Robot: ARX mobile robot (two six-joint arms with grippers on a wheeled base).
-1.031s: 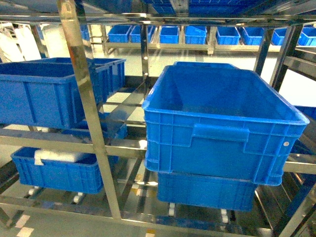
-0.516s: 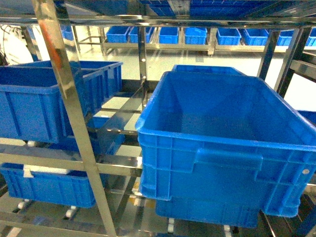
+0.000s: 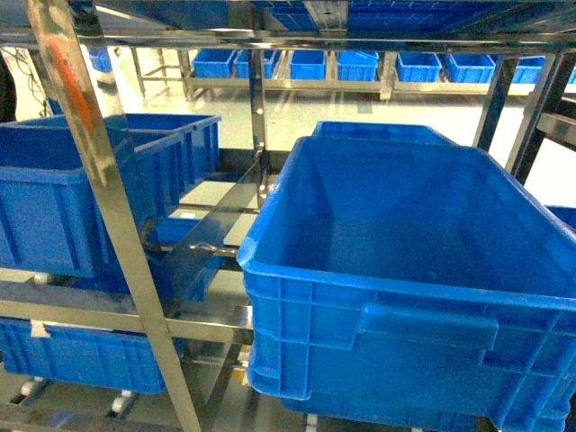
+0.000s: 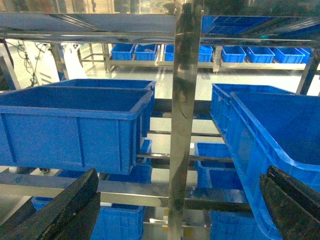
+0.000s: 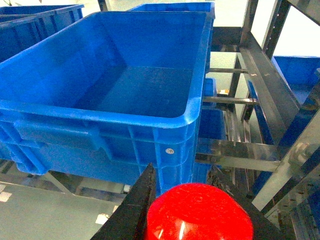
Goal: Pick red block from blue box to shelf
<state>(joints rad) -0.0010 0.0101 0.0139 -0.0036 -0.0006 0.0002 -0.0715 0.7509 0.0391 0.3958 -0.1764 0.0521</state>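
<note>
Since the earlier frame we roll closer; the big blue crate fills the lower right. Our right end effector clamps the red block at bottom centre, facing the shelf. Left end effector gapes empty. We should clear the rim before releasing.

Bright, even overhead light fills all three views, and the pale floor behind the shelf blows out to near white. The silver uprights carry streaky glare and smeared reflections. The head view is slightly soft; in the right wrist view the red block is blurred with small white highlights, and the left gripper fingers are dark and unfocused.
</note>
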